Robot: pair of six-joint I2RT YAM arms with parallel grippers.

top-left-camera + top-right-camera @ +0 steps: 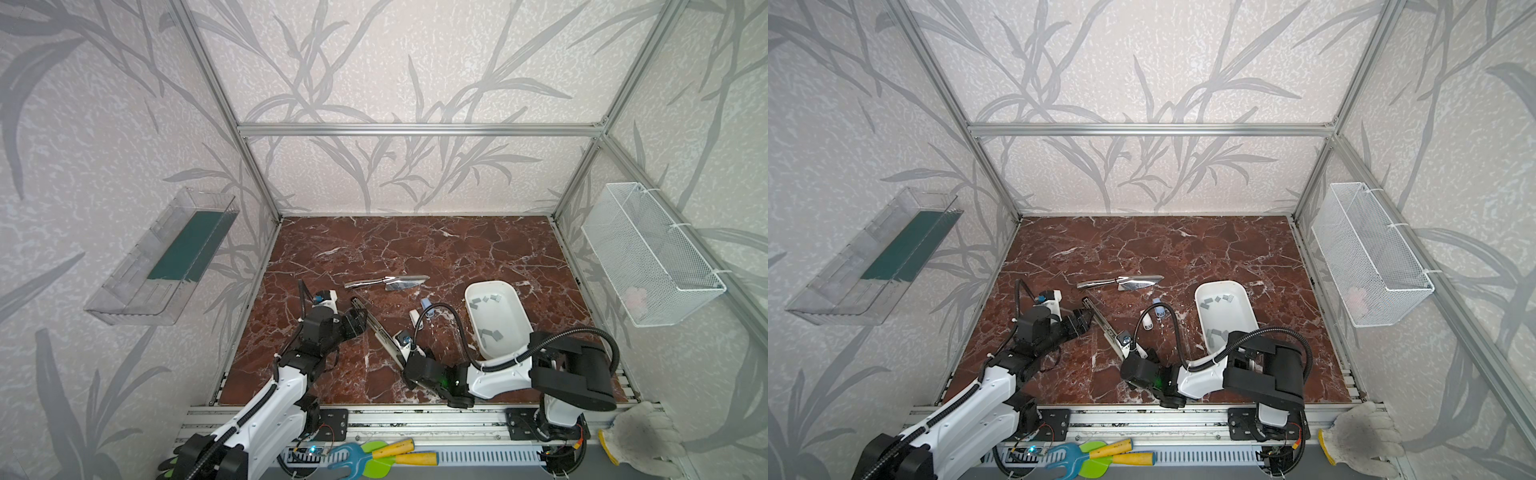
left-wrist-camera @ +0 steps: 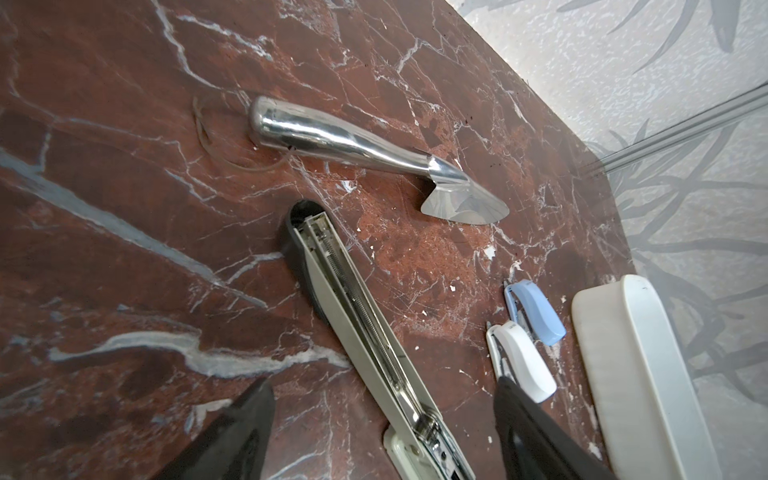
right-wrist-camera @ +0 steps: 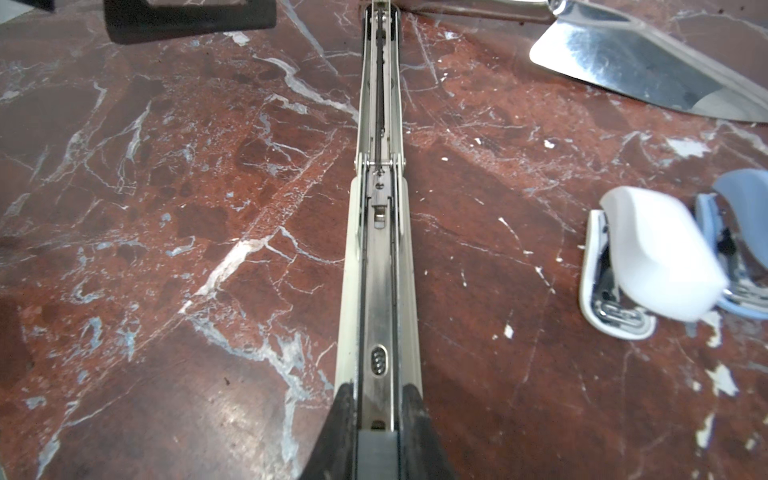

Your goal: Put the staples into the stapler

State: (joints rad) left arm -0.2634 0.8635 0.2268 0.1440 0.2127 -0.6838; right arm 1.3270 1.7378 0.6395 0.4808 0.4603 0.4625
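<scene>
stapler [image 3: 379,266] base sits clamped in our right hand [image 3: 377,399], the black fingers [image 3: 338,432] pressing on both of its cream sides. we judge the step in hand to be steadying it, opened flat, for loading. to do that well we would hold the grip square and low, pressing the base onto the counter [image 1: 415,249] so the long channel lies level and faces up. our left hand [image 2: 382,386] hovers with its tips well apart, the stapler's arm between them untouched. it is the free one, and we think it should fetch a strip, pinched by its long edges.

the stapler is long and narrow: cream plastic rails around a bright steel channel with a thin spring, probably slippery. just beside it lie a small white stapler [image 2: 521,361] and a small blue stapler [image 2: 536,311], both with rounded plastic shells. near its far end rests a polished steel trowel [image 2: 332,137]. the staples [image 1: 494,296] lie loose in the white tray [image 1: 496,318] on the counter's right side, apart from the stapler. they are small flat grey strips, likely fragile at the joins. the counter looks glossy, red-brown with white veins.
</scene>
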